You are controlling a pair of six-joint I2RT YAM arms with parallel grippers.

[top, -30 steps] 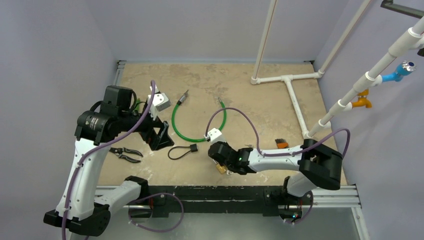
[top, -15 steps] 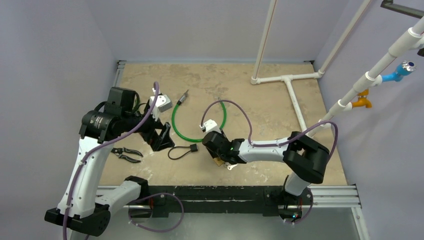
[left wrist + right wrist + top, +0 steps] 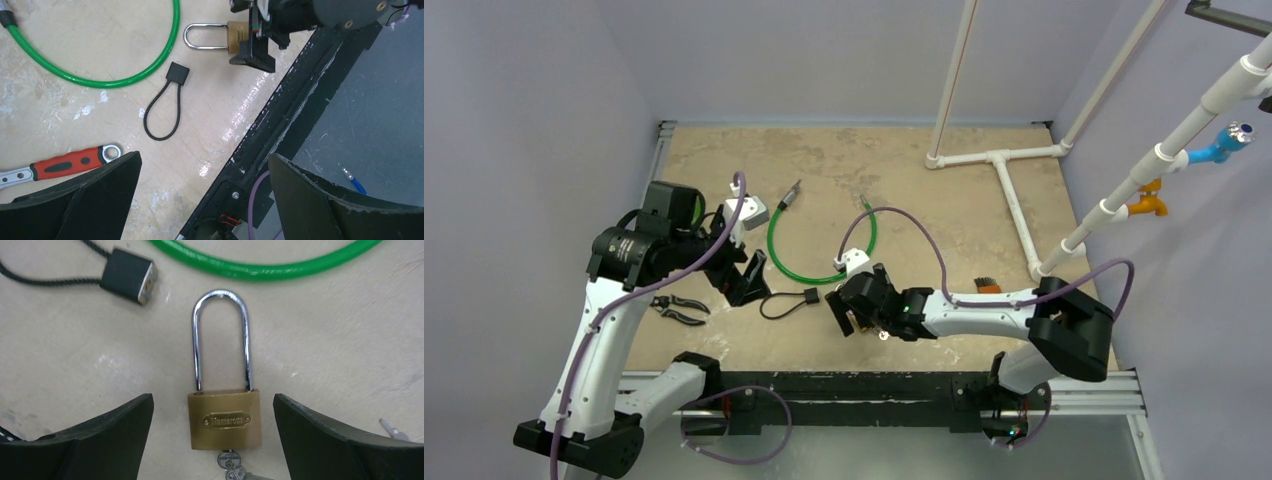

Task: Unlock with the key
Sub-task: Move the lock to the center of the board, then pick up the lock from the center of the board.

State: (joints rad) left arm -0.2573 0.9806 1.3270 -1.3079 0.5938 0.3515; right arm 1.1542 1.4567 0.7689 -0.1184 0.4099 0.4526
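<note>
Closest to the table's near edge, the right gripper (image 3: 212,402) sits low over the beige stone-patterned tabletop (image 3: 904,190) with its jaws spread wide, one black finger (image 3: 105,440) on each side of the brass padlock with the long chrome shackle (image 3: 224,420) and neither one touching it. The padlock lies flat between them – both shackle legs seated in the body, the bow pointing away from the gripper – and a small silver key (image 3: 228,461) sticks out of its bottom face. To the left, the left gripper (image 3: 204,160) hangs above the table edge, jaws also wide apart and holding nothing, with a red-handled tool with a silver ring end (image 3: 65,164) lying below it. Just beyond the padlock rests a small black block on a thin black cord loop (image 3: 128,275), then a green cable loop (image 3: 270,270), and farthest back a white plastic pipe frame (image 3: 1004,160)
</note>
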